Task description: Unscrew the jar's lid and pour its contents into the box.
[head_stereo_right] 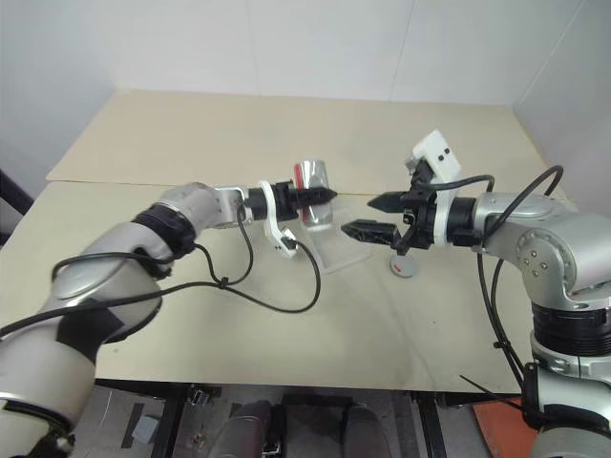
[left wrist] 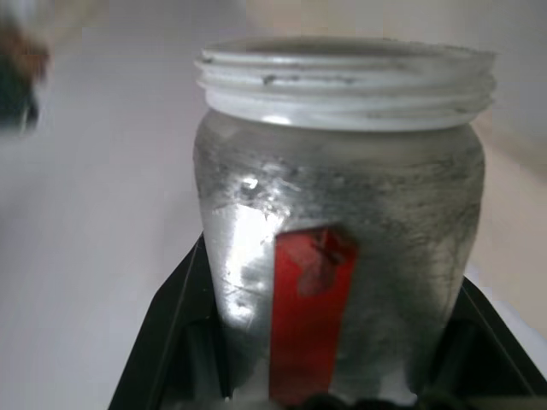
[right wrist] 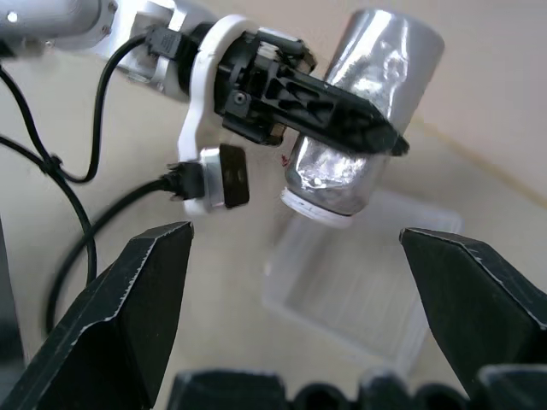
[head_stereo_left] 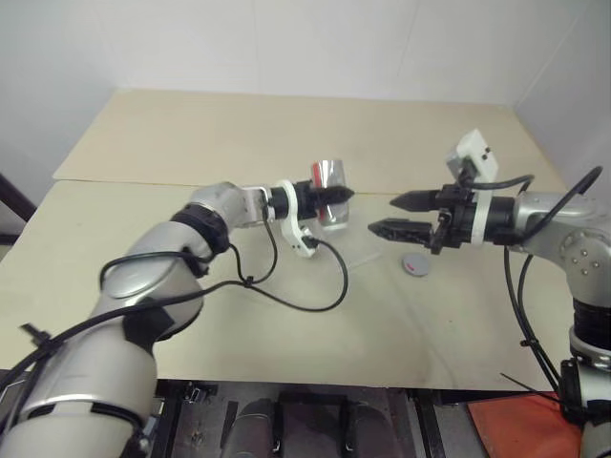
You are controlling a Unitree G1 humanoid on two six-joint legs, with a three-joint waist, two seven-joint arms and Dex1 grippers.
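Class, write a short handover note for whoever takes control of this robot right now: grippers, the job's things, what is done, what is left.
Left gripper: shut on the jar, held tilted, open mouth down, above the box.
Right gripper: open, holding nothing, in the air beside the jar.
Lid: off, lying flat on the table under the right gripper.
Box: on the table below the jar; whether the contents have landed in it cannot be told.
Done: lid unscrewed and set down.
Left: finish the pour and check that the jar is empty.
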